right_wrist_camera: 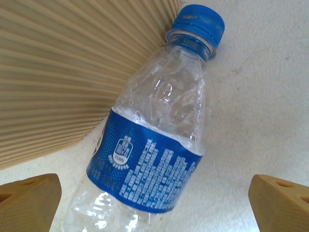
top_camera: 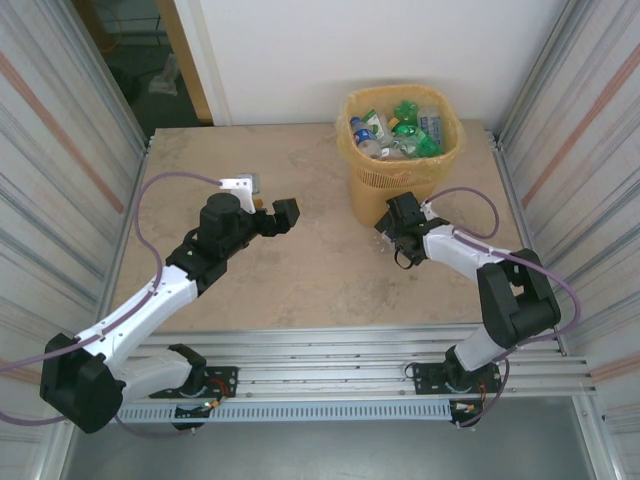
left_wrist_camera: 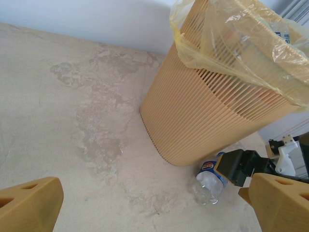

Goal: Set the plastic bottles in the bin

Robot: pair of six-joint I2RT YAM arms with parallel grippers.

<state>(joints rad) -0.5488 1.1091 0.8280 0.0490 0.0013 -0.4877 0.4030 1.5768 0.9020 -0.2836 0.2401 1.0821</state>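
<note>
While overhead shows bottles (top_camera: 405, 130) in bin (top_camera: 372, 188), right wrist shows clear bottle (right_wrist_camera: 154, 145) outside, perhaps touching; left gripper (left_wrist_camera: 154, 205), right gripper (right_wrist_camera: 154, 203) agape.

A pale beige, stone-patterned desk (top_camera: 310, 285) bears a mottled darker stain (left_wrist_camera: 96, 130) and ends at a plain white wall (top_camera: 380, 50) on its far side. Corrugated silver metal panels (top_camera: 50, 150) with faint reddish stripes stand along both sides, and ribbed aluminium rails (top_camera: 330, 350) run across the near edge. A tan wooden door frame (top_camera: 190, 60) borders a dark opening (top_camera: 130, 45) at the far left corner.
</note>
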